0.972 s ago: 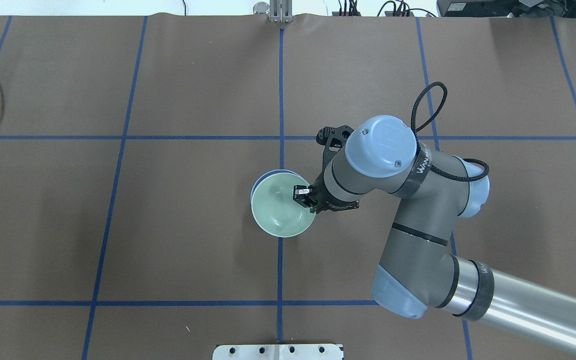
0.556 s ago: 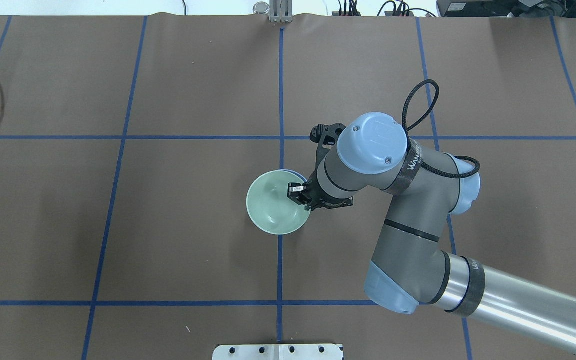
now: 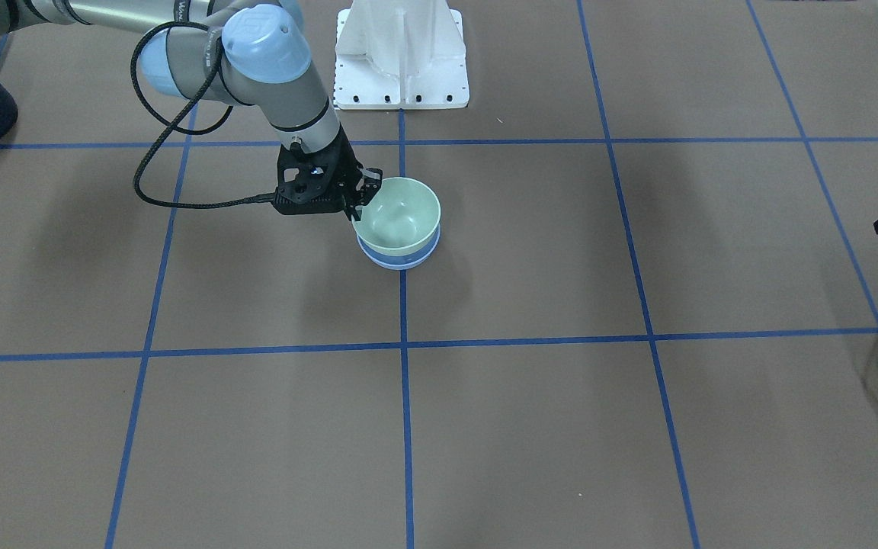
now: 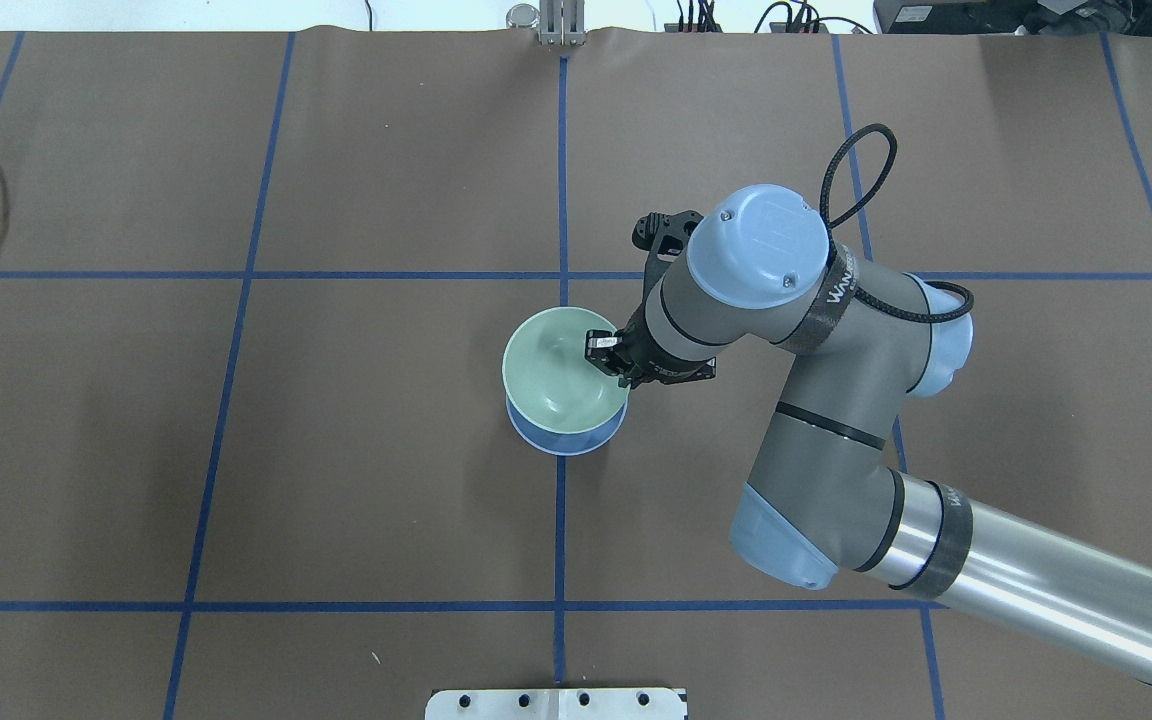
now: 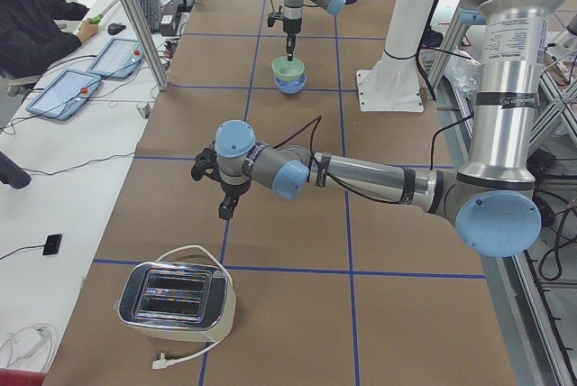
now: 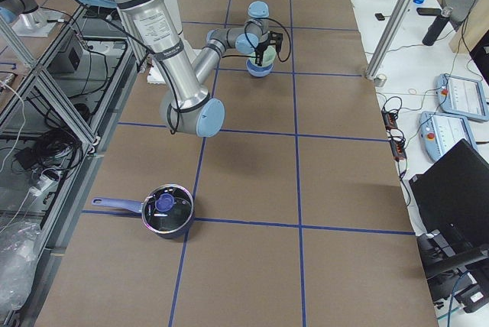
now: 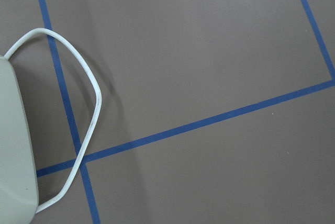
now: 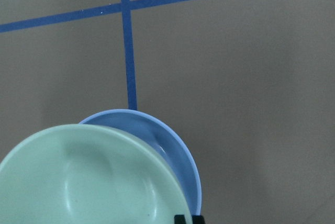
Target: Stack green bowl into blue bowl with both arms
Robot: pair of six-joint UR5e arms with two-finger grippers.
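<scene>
counter [image 4: 336, 450]: brown sheet with a blue tape grid. The bowls are near its middle, right on a tape line, so we'd guess that's the marked drop spot.

right arm [image 4: 836, 400]: reaches in from its own side and bends down over the bowls. It's doing all the carrying here.

left arm [image 5: 361, 174]: parked well away from the bowls, high over bare counter near a toaster. Looks to us like it's just keeping clear.

blue bowl [image 4: 546, 435]: upright on the counter underneath, only a crescent of rim showing.

green bowl [image 4: 556, 375]: upright, directly over the blue bowl and a bit off-center. We can't tell if it's fully seated or just above.

right fingers [image 4: 598, 345]: clamped on the green bowl's rim, one inside and one outside, which keeps it level for the drop.

left fingers [image 5: 224, 209]: nothing in them, but we can't tell whether they're spread or closed.

writing: the strap [image 4: 841, 300] on the right arm reads "WAN", with the rest wrapping out of sight. Bowls are plain.
</scene>
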